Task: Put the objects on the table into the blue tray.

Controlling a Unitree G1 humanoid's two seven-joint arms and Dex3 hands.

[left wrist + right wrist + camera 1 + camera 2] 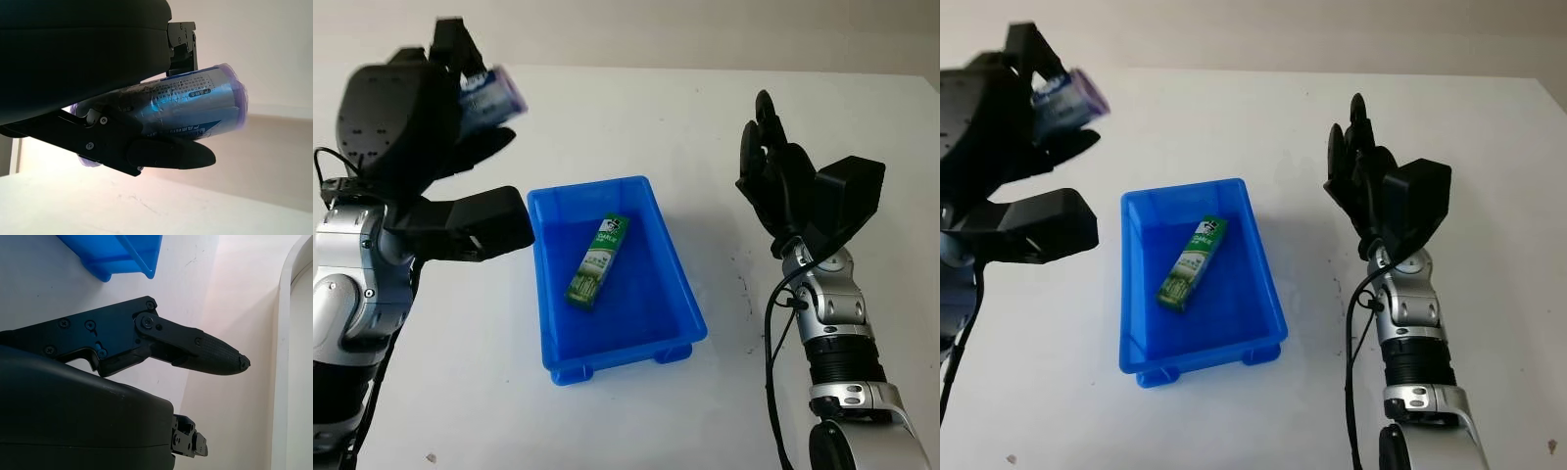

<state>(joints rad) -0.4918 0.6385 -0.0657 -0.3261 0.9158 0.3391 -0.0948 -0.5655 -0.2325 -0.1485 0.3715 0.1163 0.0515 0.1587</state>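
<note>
My left hand [460,93] is raised above the table's left side, shut on a roll of purple plastic bags with a blue and silver label [494,95]. The roll [195,107] lies sideways in the black fingers [166,152], its printed label showing. The blue tray [690,294] sits at the table's middle with a green and white box [597,260] lying inside it. My left hand and the roll hang up and to the left of the tray's far left corner. My right hand [773,171] is open, held upright to the right of the tray, holding nothing.
The white table [636,108] stretches behind and around the tray. A corner of the tray [127,254] appears in the right wrist view, near the table's edge [279,357].
</note>
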